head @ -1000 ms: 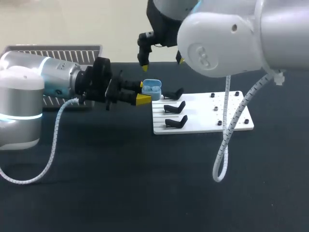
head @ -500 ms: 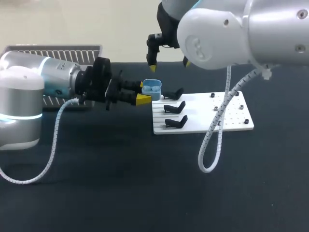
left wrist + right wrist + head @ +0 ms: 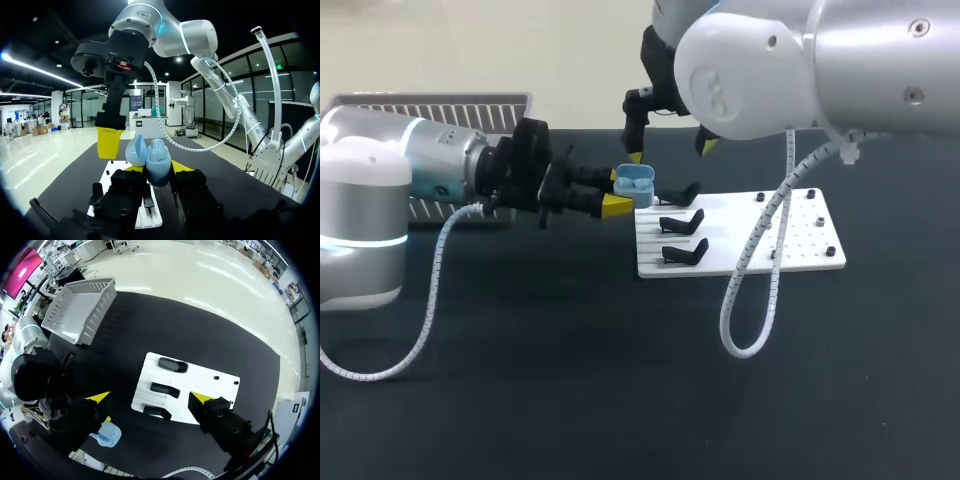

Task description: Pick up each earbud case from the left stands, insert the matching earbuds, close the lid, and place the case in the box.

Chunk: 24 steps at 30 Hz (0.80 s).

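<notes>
A light blue earbud case (image 3: 635, 182) with its lid up is held in the air at the left end of the white stand plate (image 3: 740, 245). My left gripper (image 3: 620, 192) is shut on it from the sides. In the left wrist view the case (image 3: 159, 157) stands between the yellow tips of my left gripper (image 3: 157, 167). My right gripper (image 3: 670, 150) hangs open just above and behind the case, one yellow fingertip (image 3: 108, 142) close beside the lid. From the right wrist the case (image 3: 107, 434) shows beside my open right gripper (image 3: 149, 397). Earbuds are visible in the case.
Three black stands (image 3: 682, 222) sit in a row on the plate's left part (image 3: 210, 390), with small black pegs (image 3: 790, 225) on its right part. A grey slatted basket (image 3: 440, 110) stands at the back left. My right arm's white cable (image 3: 750, 290) loops down over the plate.
My right gripper has shifted right and come down a little, closer to the case. The left arm and the case have stayed still.
</notes>
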Available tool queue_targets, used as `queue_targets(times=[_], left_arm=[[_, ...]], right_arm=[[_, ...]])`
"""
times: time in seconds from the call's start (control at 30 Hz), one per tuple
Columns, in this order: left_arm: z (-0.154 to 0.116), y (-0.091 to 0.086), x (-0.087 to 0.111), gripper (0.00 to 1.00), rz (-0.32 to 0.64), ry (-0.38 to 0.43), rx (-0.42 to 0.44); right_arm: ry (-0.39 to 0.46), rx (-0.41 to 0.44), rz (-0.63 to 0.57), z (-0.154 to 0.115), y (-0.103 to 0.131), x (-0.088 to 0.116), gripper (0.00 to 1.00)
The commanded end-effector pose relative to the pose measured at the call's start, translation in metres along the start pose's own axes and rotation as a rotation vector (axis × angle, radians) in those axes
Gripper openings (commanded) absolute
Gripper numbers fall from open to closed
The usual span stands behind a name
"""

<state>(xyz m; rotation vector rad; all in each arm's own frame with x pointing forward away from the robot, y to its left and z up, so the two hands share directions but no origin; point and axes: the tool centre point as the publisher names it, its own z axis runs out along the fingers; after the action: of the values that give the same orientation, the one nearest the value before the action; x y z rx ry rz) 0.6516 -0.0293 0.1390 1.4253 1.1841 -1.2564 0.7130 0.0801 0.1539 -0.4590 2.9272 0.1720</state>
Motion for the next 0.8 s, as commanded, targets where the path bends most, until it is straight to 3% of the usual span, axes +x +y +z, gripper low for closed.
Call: queue_targets(times=[0.03, 0.33, 0.43, 0.6, 0.8], left_arm=[[0.000, -0.001, 0.000, 0.00, 0.003, -0.002, -0.004], [0.000, -0.001, 0.000, 0.00, 0.003, -0.002, -0.004], [0.000, -0.001, 0.000, 0.00, 0.003, -0.002, -0.004], [0.000, -0.001, 0.000, 0.00, 0.003, -0.002, -0.004], [-0.011, -0.004, -0.010, 0.00, 0.005, -0.003, -0.018]], right_arm=[[-0.019, -0.001, -0.001, -0.009, 0.001, 0.019, 1.00], [-0.025, 0.015, -0.023, -0.019, 0.010, 0.035, 1.00], [-0.106, 0.045, -0.011, -0.031, 0.010, 0.035, 1.00], [-0.254, 0.054, -0.038, -0.078, 0.014, 0.040, 1.00], [-0.372, -0.014, -0.101, -0.129, 0.020, 0.073, 1.00]])
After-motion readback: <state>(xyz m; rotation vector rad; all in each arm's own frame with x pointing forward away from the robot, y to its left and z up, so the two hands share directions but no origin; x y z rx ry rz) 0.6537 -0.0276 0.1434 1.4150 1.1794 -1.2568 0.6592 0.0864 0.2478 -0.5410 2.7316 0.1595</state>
